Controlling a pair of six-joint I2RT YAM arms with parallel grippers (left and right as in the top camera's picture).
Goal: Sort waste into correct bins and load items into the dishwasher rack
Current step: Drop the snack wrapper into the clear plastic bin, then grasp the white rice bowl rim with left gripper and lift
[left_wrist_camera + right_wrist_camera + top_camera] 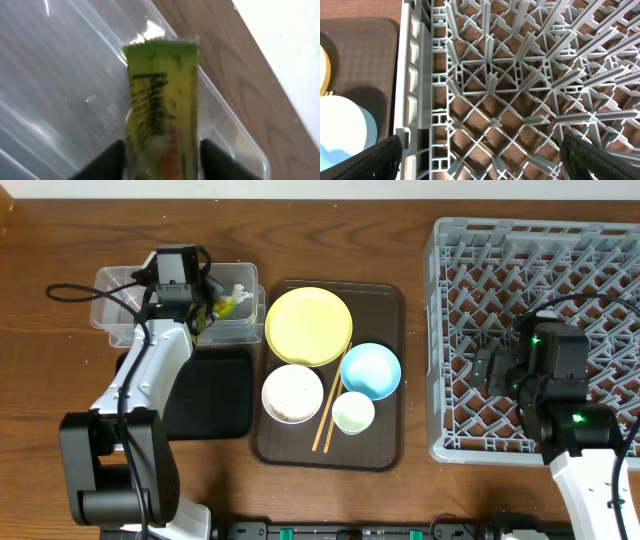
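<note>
Presently the left gripper hangs over the clear plastic rectangular tub. Its two dark fingers are opening around the green-yellow-orange snack wrapper, and the wrapper stands out beyond the fingertips above the tub's transparent floor. Beside the tub, on the side nearer the robot's base, lies the shallow black rectangular tray. The right gripper hovers over the left part of the large square grey plastic dishwasher rack, its fingers spread wide with nothing between them. On the dark brown serving tray, between tub and rack, sit the yellow round plate, the light blue bowl, the white bowl and the small white cup. Two thin wooden chopsticks lie between the white bowl and the cup.
</note>
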